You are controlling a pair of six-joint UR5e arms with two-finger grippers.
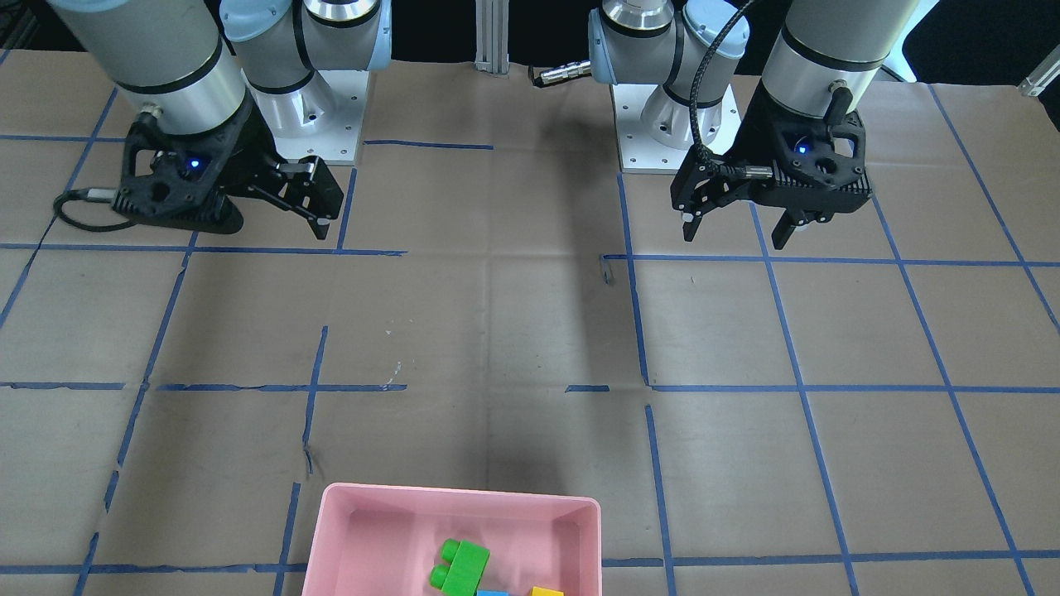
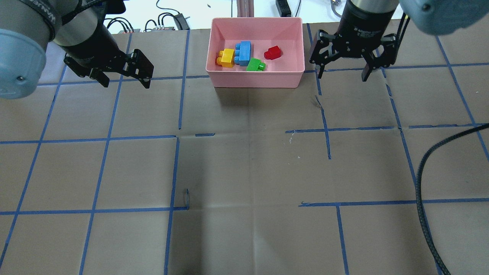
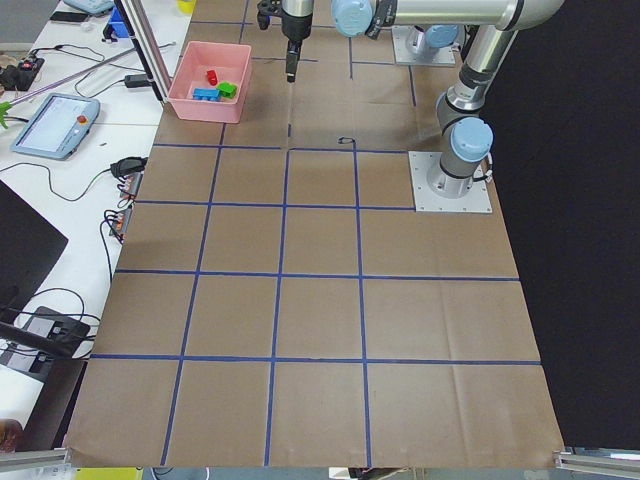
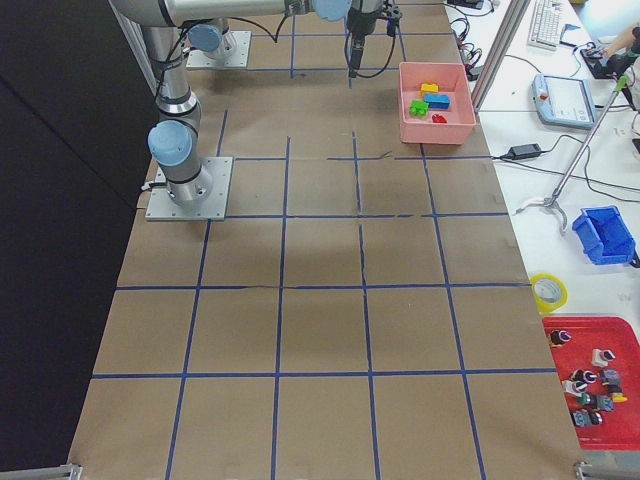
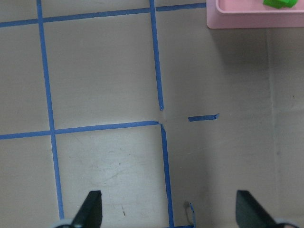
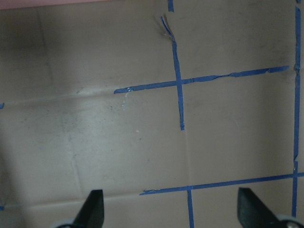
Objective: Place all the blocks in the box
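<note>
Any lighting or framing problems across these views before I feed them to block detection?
Overhead exterior: even light, box and its contents sharp. Exterior front-facing: bottom edge crops the box, leaving slivers of the blue block and yellow block; soft shadow band down the table's middle. Right wrist-mounted: dim, darkest at left. Left wrist-mounted: brighter, green block clipped at top.

Tabletop (image 2: 244, 172) covered in brown paper, blue tape grid (image 2: 366, 128) on it, a few strips torn or lifting. White side bench (image 4: 600, 130) runs along one long edge, carrying: tablet-style pendant (image 4: 568, 98), keyboard (image 4: 548, 22), black power brick (image 4: 525, 152) with cord, blue bin (image 4: 608, 235), yellow tape roll (image 4: 548, 292), red tray (image 4: 556, 400) of small mixed parts, too small to identify
</note>
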